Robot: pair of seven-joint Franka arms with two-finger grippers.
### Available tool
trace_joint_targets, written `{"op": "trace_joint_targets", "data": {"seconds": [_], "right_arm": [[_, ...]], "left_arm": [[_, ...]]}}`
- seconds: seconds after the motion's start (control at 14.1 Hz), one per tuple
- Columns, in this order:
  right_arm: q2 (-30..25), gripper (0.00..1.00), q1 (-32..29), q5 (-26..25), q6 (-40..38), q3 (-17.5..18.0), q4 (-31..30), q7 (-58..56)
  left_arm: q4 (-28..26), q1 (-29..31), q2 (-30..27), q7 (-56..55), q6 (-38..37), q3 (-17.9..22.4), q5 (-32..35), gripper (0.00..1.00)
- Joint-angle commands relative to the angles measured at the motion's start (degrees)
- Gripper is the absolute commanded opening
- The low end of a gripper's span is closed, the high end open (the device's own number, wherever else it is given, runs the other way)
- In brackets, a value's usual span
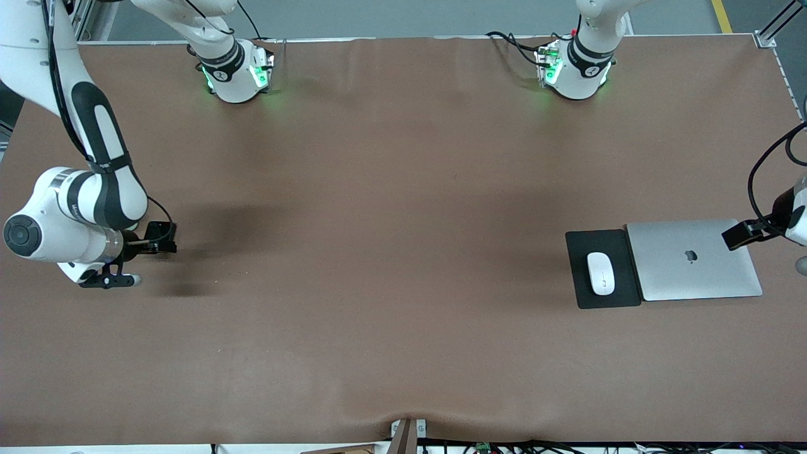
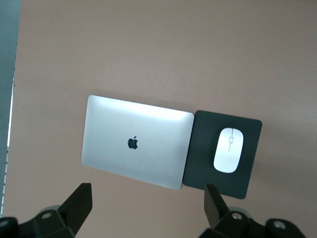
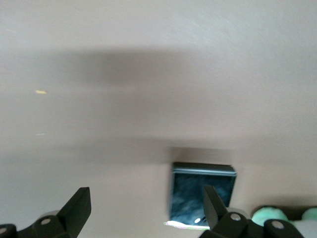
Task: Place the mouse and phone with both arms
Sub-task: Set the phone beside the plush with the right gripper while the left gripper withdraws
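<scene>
Mouse (image 1: 601, 273) on black pad (image 1: 583, 249) beside Apple-logo laptop (image 1: 693, 260)

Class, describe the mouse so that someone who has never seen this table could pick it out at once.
Start at the silver laptop, lying closed toward the left arm's end of the table. A flat black pad lies right beside it. The mouse rests on that pad: a small white oval with a thin grey line on top, the only white thing there.
</scene>
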Motion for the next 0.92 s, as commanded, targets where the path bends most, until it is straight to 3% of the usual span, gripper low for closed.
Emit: {"op": "trace_joint_targets", "data": {"seconds": [0.0,0.28,0.64,0.85], "right_arm": [[-4.2,1.0,3.5,-1.1,-3.7,0.0,0.2,4.1],[-10.9,1.0,5.3,-1.0,-9.7,0.3,2.1,7.0],[-13.3,1.0,6.6,-0.3,-27.1,0.6,16.1,7.0],[-18.7,1.0,6.0,-0.1,-30.3,1.9,17.6,7.4]], "left_arm": [[2.2,0.1,-0.8,0.8,-4.1,-1.5,-0.7,1.0],[2.2,0.2,-4.3,0.9,-4.8,-3.7,-0.9,1.0],[2.2,0.4,-6.8,3.0,-7.6,-4.4,-6.1,1.0],[2.2,0.3,-6.8,3.0,-7.5,-5.1,-7.7,1.0]]}}
